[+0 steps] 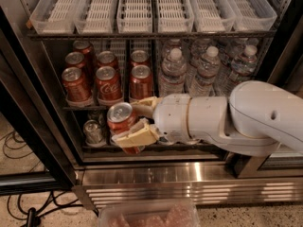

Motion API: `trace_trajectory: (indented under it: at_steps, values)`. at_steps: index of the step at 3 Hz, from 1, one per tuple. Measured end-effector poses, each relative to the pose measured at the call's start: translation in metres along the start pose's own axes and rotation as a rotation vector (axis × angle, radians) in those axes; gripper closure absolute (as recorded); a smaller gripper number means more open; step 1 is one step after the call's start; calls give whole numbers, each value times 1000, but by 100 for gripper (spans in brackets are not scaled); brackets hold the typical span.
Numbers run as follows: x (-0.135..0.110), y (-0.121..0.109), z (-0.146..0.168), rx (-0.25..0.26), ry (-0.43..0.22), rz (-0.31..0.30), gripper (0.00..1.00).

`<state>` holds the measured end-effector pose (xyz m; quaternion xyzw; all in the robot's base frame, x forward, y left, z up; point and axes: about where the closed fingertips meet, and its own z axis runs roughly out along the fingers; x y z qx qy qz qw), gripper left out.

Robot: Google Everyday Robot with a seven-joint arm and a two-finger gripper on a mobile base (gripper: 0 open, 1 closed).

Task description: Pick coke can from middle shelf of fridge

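My gripper (pixel 135 122) is shut on a red coke can (pixel 121 123) and holds it tilted in front of the fridge (pixel 142 174), just below and outside the middle shelf (pixel 78 108). Its cream fingers (pixel 137 137) clamp the can at the back and front. Several more red coke cans (pixel 108 85) stand in rows on the left of the middle shelf. My white arm (pixel 236 119) reaches in from the right.
Clear water bottles (pixel 206 72) fill the right of the middle shelf. White slotted lane trays (pixel 135 8) sit on the shelf above. Silver cans (pixel 93 131) stand on the lower shelf. A ribbed steel base panel (pixel 180 193) runs below. Cables (pixel 19 148) lie on the floor left.
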<state>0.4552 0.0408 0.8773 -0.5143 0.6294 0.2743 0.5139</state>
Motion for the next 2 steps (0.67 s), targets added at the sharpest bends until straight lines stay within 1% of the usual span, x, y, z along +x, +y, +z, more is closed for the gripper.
trace_trajectory:
  at_steps: [1,2]
  values:
    - [-4,8,1,-25,-2,-11,100]
    - [-4,7,1,-22,-2,-11,100]
